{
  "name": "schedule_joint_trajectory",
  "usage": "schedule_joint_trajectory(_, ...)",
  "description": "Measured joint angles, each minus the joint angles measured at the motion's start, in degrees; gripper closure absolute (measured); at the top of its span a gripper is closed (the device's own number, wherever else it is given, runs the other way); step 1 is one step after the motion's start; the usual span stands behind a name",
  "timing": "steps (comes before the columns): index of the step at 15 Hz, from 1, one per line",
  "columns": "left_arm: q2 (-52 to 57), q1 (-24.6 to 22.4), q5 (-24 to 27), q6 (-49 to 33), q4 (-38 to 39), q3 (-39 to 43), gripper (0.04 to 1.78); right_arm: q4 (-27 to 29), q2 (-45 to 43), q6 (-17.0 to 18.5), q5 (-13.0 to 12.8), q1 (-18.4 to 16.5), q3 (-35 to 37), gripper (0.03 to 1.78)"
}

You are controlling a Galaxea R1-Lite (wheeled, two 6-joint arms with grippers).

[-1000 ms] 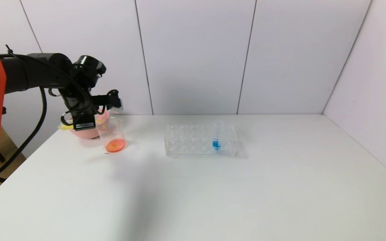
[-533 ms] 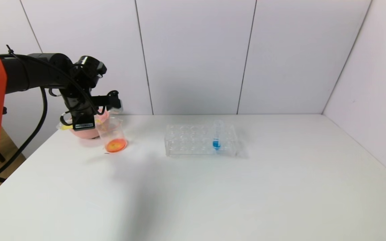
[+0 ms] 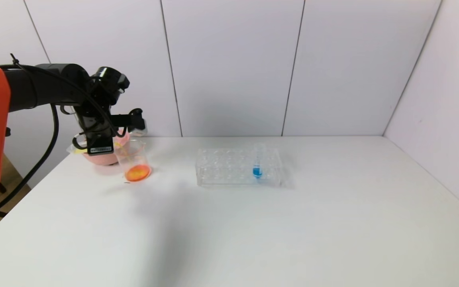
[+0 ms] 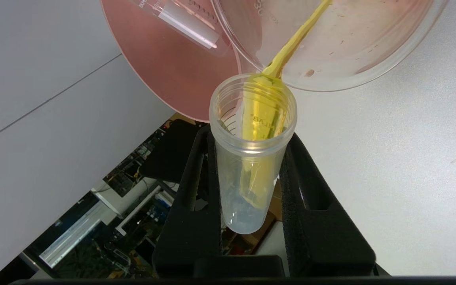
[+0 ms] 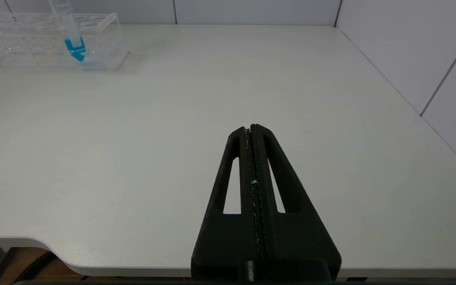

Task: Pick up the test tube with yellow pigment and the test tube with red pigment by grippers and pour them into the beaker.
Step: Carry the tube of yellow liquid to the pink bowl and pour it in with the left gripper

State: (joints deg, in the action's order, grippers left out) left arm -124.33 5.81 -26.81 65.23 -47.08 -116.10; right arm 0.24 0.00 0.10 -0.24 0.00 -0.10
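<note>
My left gripper [image 3: 102,140] is at the table's far left, shut on the test tube with yellow pigment [image 4: 251,158]. The tube is tipped with its mouth at the rim of the beaker [image 4: 342,59]. A thin yellow stream [image 4: 295,41] runs from the tube into the beaker. The beaker [image 3: 134,159] stands in front of the pink bowl and holds orange-red liquid at its bottom. No tube with red liquid shows. My right gripper [image 5: 250,127] is shut and empty, low over the table's near right part.
A pink bowl [image 3: 101,158] stands behind the beaker, and a clear tube [image 4: 184,21] lies in it. A clear rack [image 3: 229,167] at mid-table holds a tube with blue liquid [image 3: 257,162]. Walls close the back and right.
My left wrist has turned slightly and tipped the yellow tube a little further. The liquid in the beaker shows more yellow. The rest has not moved.
</note>
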Motion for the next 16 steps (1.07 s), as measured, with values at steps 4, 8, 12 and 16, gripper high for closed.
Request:
schedule_joint_trajectory(4, -0.04, 0.30, -0.63, 0.04, -0.02, 0.00, 1.38, 0.02, 0.00, 0.00, 0.00, 0.00, 0.00, 1.70)
schedule_joint_trajectory(8, -0.04, 0.49, -1.91, 0.09, -0.11, 0.00, 1.38, 0.00, 0.00, 0.00, -0.02, 0.00, 0.00, 1.70)
schedule_joint_trajectory(12, -0.04, 0.74, -2.44, 0.39, -0.07, 0.00, 1.38, 0.02, 0.00, 0.00, -0.02, 0.00, 0.00, 1.70)
schedule_joint_trajectory(16, -0.04, 0.77, -2.46, 0.43, -0.11, 0.00, 1.38, 0.02, 0.00, 0.00, 0.00, 0.00, 0.00, 1.70)
